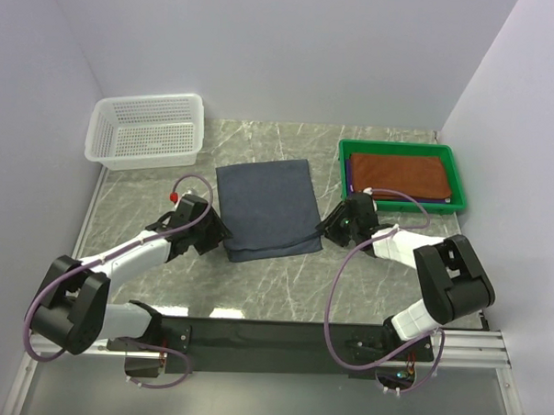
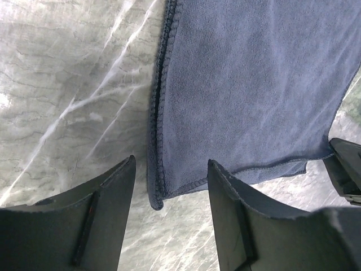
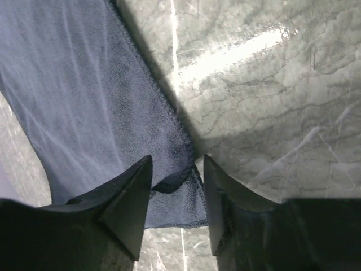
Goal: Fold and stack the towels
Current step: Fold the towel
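Observation:
A folded grey-blue towel lies flat in the middle of the marble table. My left gripper is low at its near left corner. In the left wrist view the left gripper stands open, with the towel's layered corner between the fingers and untouched by them. My right gripper is at the near right corner. The right wrist view has that gripper open but narrower, and the towel's curled corner fills the gap. A rust-brown towel lies folded in the green tray.
The green tray sits at the back right, close behind my right arm. A purple edge shows under the brown towel. A white mesh basket stands at the back left. Walls close off three sides.

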`<state>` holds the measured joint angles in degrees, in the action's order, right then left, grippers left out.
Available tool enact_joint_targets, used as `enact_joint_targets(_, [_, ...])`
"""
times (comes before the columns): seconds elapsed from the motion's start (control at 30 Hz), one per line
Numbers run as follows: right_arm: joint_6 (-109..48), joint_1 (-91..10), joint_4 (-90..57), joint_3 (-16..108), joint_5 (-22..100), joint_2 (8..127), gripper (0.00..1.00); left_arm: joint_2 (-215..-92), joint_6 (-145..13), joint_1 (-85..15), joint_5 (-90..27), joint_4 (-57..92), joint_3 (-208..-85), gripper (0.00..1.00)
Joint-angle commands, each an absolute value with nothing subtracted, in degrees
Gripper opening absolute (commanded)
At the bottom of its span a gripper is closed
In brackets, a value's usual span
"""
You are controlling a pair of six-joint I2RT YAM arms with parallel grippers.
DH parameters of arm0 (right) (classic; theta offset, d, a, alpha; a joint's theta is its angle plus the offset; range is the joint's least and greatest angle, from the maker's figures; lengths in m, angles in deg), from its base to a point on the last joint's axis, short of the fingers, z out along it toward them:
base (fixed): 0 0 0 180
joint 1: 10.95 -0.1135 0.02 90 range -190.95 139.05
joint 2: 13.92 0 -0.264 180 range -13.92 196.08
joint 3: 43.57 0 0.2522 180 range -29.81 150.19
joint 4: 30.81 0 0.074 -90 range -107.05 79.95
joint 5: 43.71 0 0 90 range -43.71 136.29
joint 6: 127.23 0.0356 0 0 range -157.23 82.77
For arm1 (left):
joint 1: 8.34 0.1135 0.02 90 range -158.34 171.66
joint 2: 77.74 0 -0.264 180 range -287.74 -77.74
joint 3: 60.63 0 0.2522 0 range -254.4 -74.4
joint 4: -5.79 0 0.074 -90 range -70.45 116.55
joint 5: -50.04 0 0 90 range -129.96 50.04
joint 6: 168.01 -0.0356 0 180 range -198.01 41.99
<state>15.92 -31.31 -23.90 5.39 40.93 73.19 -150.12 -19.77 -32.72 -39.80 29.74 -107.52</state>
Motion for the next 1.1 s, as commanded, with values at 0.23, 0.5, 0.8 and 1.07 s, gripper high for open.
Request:
enact_joint_targets(0.23, [16.74,-31.34,-25.75,3.41,42.34,71.95,0.28,-150.33,-18.77,-33.57,-39.78,28.86,-108.67,0.56])
enact_joint_targets(0.5, [16.48,-31.34,-26.54,2.89,41.64,72.13,0.13,-150.33,-18.06,-34.01,-39.78,29.39,-108.32,0.46])
enact_joint_targets(0.8, [16.3,-31.34,-27.77,2.45,40.67,73.27,0.09,-153.14,-18.59,-34.45,-39.78,29.13,-109.38,0.31])
enact_joint_targets(1.07, [15.95,-31.43,-27.33,2.71,40.76,72.83,0.09,-152.71,-19.2,-34.89,-42.05,31.15,-110.6,0.13])
